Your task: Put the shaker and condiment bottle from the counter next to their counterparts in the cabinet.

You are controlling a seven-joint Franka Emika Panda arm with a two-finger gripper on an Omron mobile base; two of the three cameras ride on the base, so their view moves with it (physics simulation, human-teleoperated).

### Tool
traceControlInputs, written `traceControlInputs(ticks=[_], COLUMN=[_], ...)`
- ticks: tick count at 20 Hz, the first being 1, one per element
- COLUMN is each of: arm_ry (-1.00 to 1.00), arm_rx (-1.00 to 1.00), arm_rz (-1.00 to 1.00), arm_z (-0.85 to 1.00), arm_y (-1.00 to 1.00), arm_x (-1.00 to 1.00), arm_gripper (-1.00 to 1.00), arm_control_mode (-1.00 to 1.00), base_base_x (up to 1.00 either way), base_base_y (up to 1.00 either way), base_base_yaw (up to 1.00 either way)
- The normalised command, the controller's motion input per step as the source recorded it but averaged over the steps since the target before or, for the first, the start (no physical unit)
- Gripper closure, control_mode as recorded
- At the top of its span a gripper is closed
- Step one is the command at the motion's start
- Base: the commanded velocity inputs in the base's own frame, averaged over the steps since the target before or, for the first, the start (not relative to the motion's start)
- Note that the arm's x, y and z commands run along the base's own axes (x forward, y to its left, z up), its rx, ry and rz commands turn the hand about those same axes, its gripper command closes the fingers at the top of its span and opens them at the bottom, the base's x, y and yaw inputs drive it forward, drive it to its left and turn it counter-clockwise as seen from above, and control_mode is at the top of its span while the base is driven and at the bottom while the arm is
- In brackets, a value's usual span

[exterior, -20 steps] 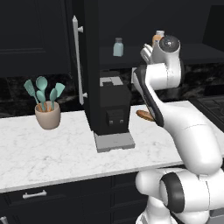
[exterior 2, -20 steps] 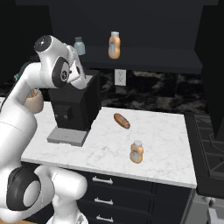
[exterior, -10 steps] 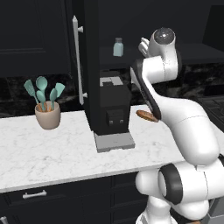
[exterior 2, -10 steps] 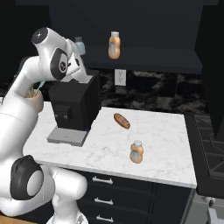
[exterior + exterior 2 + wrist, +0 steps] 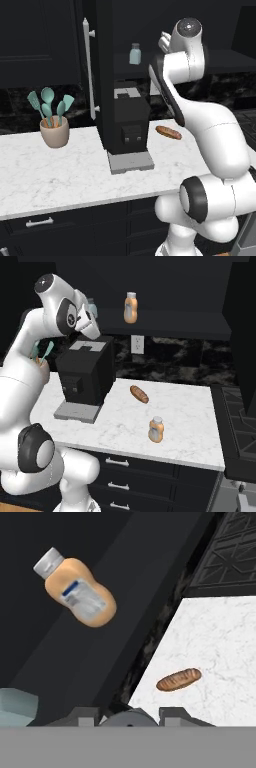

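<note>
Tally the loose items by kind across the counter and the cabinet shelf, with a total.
Orange bottles: 2, one on the shelf, one on the counter
Shakers: 1, on the shelf
Bread rolls: 1
Coffee machines: 1
Utensil pots: 1
Total: 6

- A black coffee machine (image 5: 127,127) stands on a grey base near the back wall.
- A brown bread roll (image 5: 168,132) lies just to the right of the machine.
- A tan pot (image 5: 54,134) holds teal utensils (image 5: 47,102), left of the machine.
- A white wall outlet (image 5: 137,344) sits on the dark backsplash.
- A black stove (image 5: 239,421) stands at the far right.
</note>
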Motion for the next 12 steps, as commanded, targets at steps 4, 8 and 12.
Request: traceControlInputs(ticks=[4,8,12], arm_ry=[-0.01,-0.06,-0.04], arm_rx=[-0.13,-0.16,-0.07], arm_rz=[0.02,0.05,0.06], arm_z=[0.04,0.01,0.1], arm_y=[0.0,0.0,0.0], arm_x=[0.09,0.14,0.23], arm_gripper=[1.0,1.0,1.0], arm_control_mode=[-1.0,-1.0,-1.0], base_base_x=[0.0,0.0,0.0], base_base_y=[0.0,0.0,0.0], base_base_yaw=[0.0,0.0,0.0])
